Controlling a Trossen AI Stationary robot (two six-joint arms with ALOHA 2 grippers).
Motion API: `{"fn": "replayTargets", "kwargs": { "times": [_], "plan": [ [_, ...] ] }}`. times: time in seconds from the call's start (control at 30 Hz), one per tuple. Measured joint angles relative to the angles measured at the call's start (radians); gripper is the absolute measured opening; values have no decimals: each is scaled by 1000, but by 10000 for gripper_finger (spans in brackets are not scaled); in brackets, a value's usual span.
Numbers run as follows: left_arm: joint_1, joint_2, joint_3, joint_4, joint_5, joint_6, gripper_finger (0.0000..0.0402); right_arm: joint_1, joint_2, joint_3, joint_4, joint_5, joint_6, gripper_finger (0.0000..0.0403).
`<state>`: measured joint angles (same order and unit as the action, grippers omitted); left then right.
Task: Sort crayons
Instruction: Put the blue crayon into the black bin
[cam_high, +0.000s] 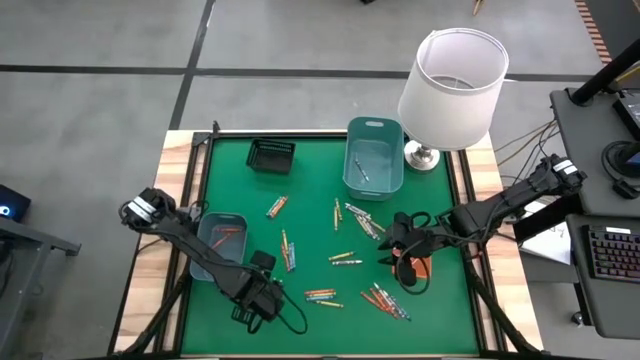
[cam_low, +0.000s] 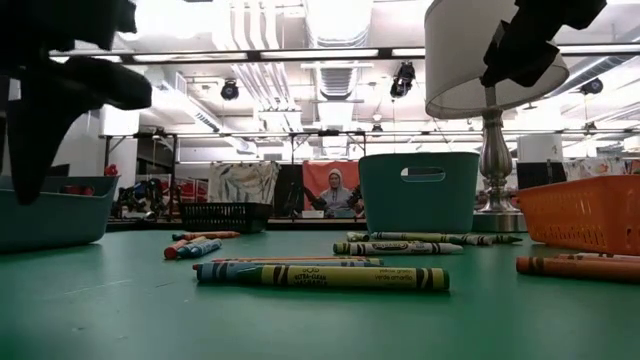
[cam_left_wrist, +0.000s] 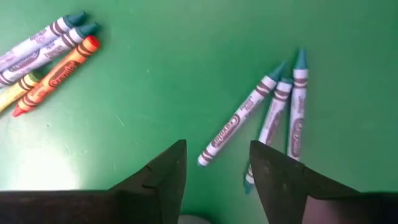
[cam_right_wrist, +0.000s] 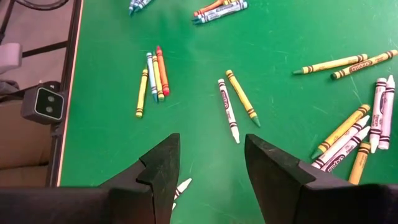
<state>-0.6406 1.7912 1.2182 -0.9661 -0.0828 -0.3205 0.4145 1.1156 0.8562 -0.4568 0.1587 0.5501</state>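
A green mat (cam_high: 310, 190) covered the table, with crayons (cam_high: 345, 259) scattered loose across its middle and near edge, a few already in the teal tray (cam_high: 220, 240) at the left and one in the teal bin (cam_high: 374, 155) at the back. The left gripper (cam_left_wrist: 214, 163) hung with fingers spread over three teal-tipped crayons (cam_left_wrist: 273, 115), so a pick seemed in hand, calling for a descent onto one. The right gripper (cam_right_wrist: 208, 158) hovered spread and empty above the mat.

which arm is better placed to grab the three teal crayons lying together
Left. The left pincer is open right above the three teal crayons. The right pincer is open over other crayons across the table.
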Motion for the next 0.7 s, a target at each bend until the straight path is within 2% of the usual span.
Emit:
{"fn": "replayTargets", "kwargs": {
  "times": [0.5, 0.7],
  "plan": [
    [-2, 0, -98, 84, -7, -47, 158, 0, 0, 0, 29, 5, -2, 171],
    [-2, 0, -127, 129, -11, -43, 157, -1, 0, 0, 29, 81, -3, 171]
  ]
}}
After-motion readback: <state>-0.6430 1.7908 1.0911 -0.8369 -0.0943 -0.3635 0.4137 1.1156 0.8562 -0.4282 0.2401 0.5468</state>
